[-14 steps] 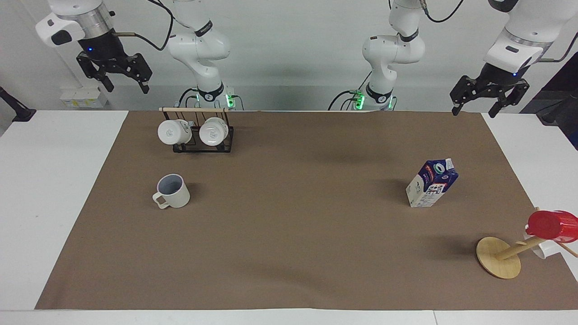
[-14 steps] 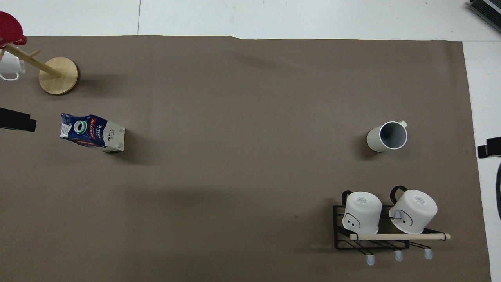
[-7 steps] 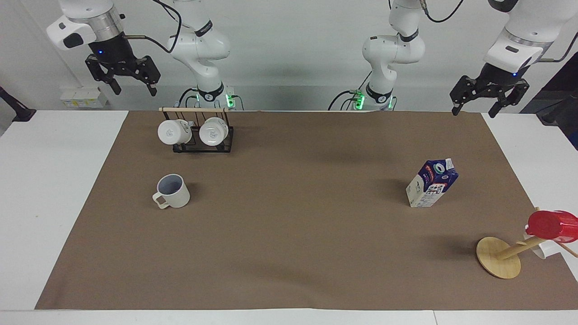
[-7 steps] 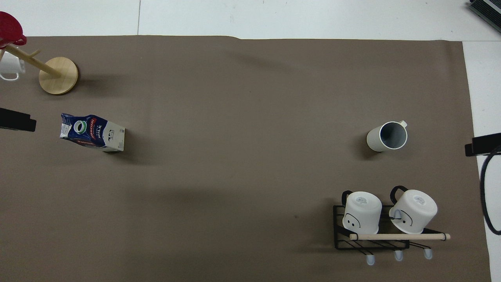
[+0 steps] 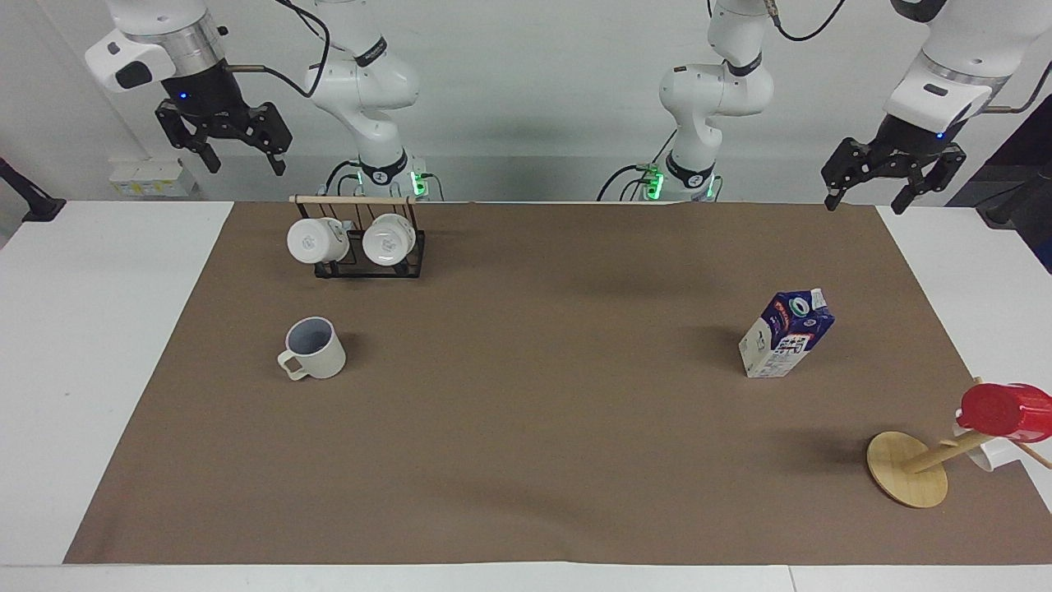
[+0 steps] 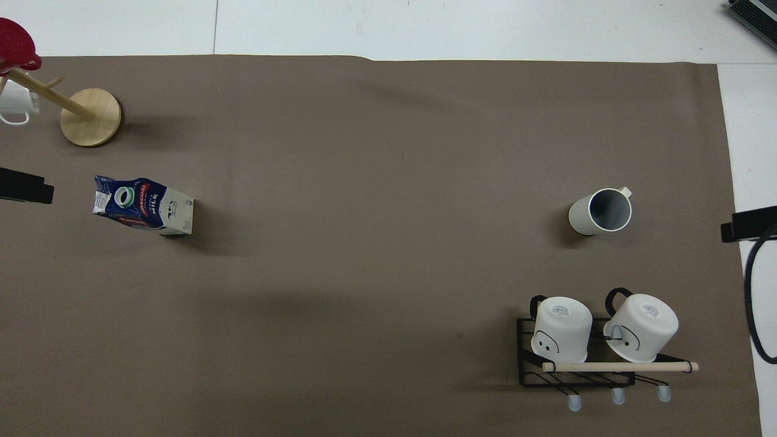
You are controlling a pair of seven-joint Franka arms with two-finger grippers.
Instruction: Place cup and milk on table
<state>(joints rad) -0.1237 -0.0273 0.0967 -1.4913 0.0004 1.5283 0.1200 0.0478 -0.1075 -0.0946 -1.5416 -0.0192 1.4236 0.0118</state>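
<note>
The cream cup [image 5: 316, 349] stands upright on the brown sheet of the table [image 5: 534, 427] toward the right arm's end; it also shows in the overhead view [image 6: 600, 211]. The milk [image 5: 785, 333], a blue and white carton, stands upright on the sheet toward the left arm's end, also seen from overhead [image 6: 142, 204]. My right gripper [image 5: 244, 163] hangs high over the sheet's edge at its own end, open and empty. My left gripper [image 5: 869, 196] hangs high over the sheet's edge at the left arm's end, open and empty. Only their tips show from overhead: the left [image 6: 24, 185] and the right [image 6: 746, 223].
A black wire rack [image 5: 362, 265] with a wooden bar holds two white mugs, nearer to the robots than the cup; it also shows from overhead [image 6: 528, 364]. A wooden mug tree [image 5: 908, 470] with a red cup [image 5: 1004, 409] and a white mug stands farther from the robots than the milk.
My right gripper has shifted a little toward the rack, then stopped. The left gripper, the cup and the milk have barely moved.
</note>
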